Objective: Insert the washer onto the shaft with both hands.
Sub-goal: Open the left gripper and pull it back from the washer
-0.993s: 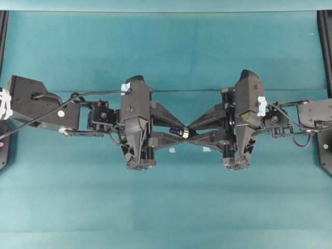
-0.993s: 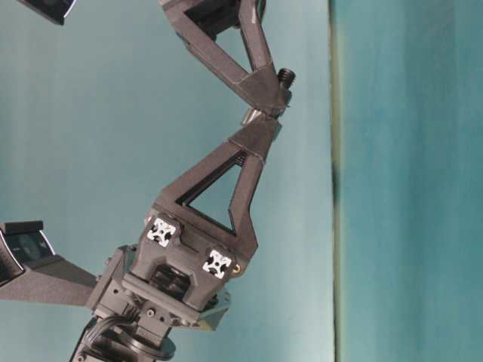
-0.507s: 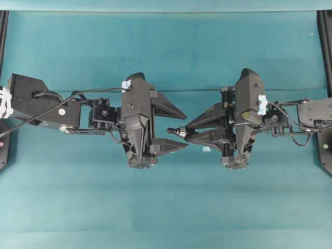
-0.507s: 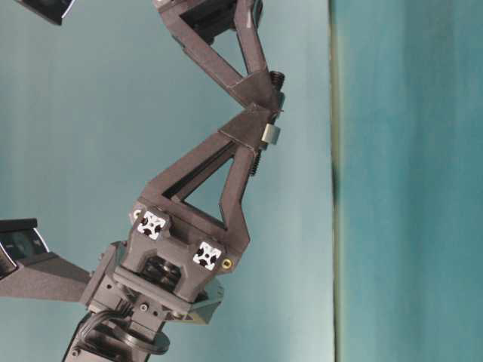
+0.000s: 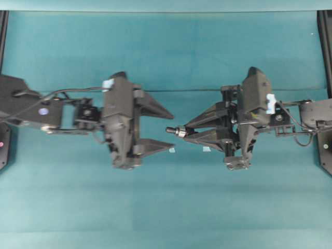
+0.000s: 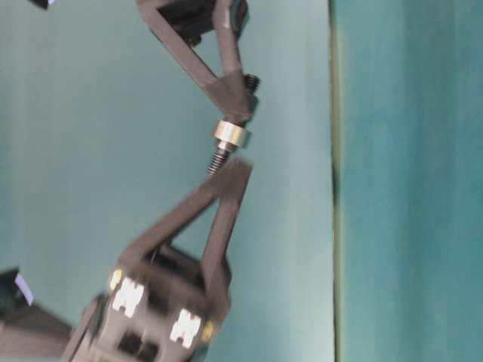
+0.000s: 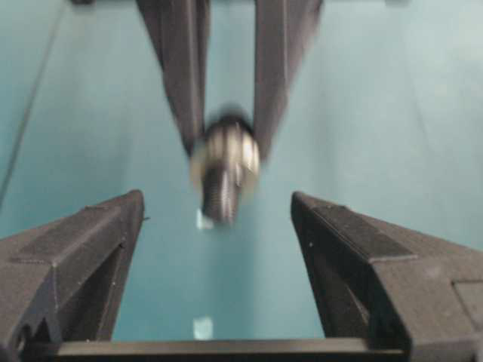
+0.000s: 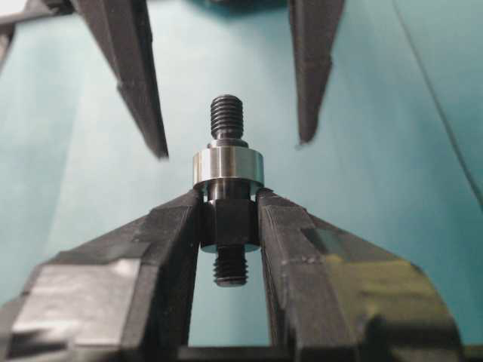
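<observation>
The dark threaded shaft [image 8: 227, 117] is clamped by its thick middle in my right gripper [image 8: 229, 207], which is shut on it. The silvery washer [image 8: 228, 167] sits around the shaft just beyond the right fingertips, and the threaded tip sticks out past it. In the overhead view the shaft [image 5: 171, 130] and washer [image 5: 181, 132] point left from the right gripper [image 5: 185, 133]. My left gripper [image 5: 173, 131] stands open and empty a short way off, its fingers [image 5: 155, 109] spread either side of the shaft's line. The left wrist view shows the washer [image 7: 226, 154] blurred ahead of the open left gripper [image 7: 216, 197].
Everything hangs above a teal cloth-covered table [image 5: 166, 207]. Two tiny pale scraps [image 5: 206, 149] [image 5: 171, 150] lie on the cloth under the grippers. Black frame rails [image 5: 326, 52] run along the left and right edges. A fold line [image 5: 197, 90] crosses the cloth behind the arms.
The left gripper opened, let go of the washer and drew back to the left. The washer stays on the shaft, which the right gripper still holds.
</observation>
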